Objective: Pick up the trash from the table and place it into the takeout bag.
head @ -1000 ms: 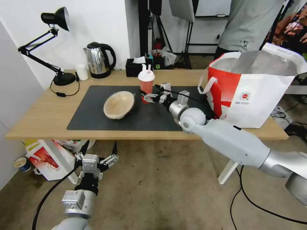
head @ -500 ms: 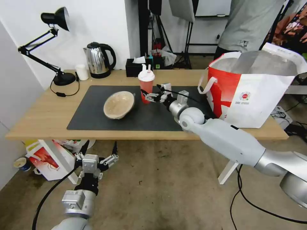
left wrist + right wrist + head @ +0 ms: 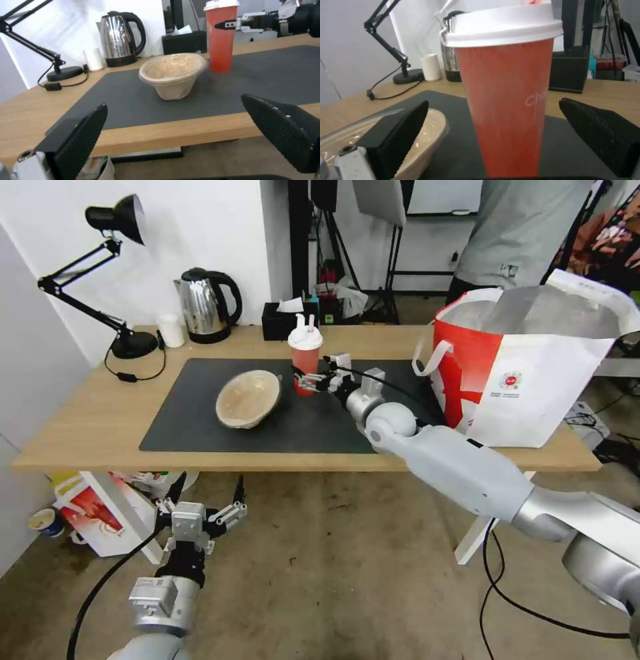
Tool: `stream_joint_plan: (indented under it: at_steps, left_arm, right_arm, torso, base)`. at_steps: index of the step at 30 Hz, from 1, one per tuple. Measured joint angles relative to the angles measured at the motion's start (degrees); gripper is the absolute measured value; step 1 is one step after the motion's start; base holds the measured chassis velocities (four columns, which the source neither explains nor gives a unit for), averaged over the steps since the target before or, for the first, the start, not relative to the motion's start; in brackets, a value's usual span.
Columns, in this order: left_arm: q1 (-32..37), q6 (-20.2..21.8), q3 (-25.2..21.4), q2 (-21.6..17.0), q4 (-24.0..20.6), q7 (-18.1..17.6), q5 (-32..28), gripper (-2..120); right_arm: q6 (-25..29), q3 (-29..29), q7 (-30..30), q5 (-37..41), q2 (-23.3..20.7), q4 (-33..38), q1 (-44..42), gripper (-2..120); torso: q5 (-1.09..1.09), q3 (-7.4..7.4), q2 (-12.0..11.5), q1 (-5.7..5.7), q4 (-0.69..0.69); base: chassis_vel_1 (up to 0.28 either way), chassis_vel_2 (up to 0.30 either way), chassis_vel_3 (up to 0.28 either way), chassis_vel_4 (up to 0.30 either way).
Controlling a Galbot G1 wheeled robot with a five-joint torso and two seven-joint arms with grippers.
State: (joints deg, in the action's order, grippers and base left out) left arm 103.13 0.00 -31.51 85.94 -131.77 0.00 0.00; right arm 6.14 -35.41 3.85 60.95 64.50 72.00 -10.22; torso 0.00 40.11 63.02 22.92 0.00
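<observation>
Right tool [image 3: 308, 380] is spread open w/ the red drink cup [image 3: 506, 95] upright between its pads, not yet squeezed, set for a side grab; paper bowl [image 3: 247, 398] just beside, takeout bag [image 3: 533, 373] to the right of it on desk [image 3: 87, 427]; left tool [image 3: 203, 500] open, parked below desk edge.

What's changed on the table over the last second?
The right gripper has crept forward toward the red drink cup; its open fingers now flank the cup without closing on it. Nothing was grasped or released. The cup, the beige paper bowl and the takeout bag stayed put. The left gripper remains parked, open, below the table edge.
</observation>
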Motion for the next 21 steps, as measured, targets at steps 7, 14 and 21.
stream_joint_plan:
  at_steps: [7, 14, 21]
  left_arm:
    - [0.0, 0.0, 0.0, 0.0, 0.0, 0.0, 0.0, 100]
    - [0.0, 0.0, 0.0, 0.0, 0.0, 0.0, 0.0, 100]
    - [0.0, 0.0, 0.0, 0.0, 0.0, 0.0, 0.0, 100]
  right_arm:
    - [0.65, 0.03, -0.27, -0.4, 0.8, -1.46, 0.4, 100]
    - [1.07, 0.03, -0.41, -0.71, 1.42, -3.22, 0.46, 100]
    - [1.22, 0.26, -0.64, -1.01, 2.07, -4.42, 0.39, 100]
  torso:
    - [0.0, 0.0, 0.0, 0.0, 0.0]
    - [0.0, 0.0, 0.0, 0.0, 0.0]
    - [0.0, 0.0, 0.0, 0.0, 0.0]
  base:
    - [0.0, 0.0, 0.0, 0.0]
    - [0.0, 0.0, 0.0, 0.0]
    - [0.0, 0.0, 0.0, 0.0]
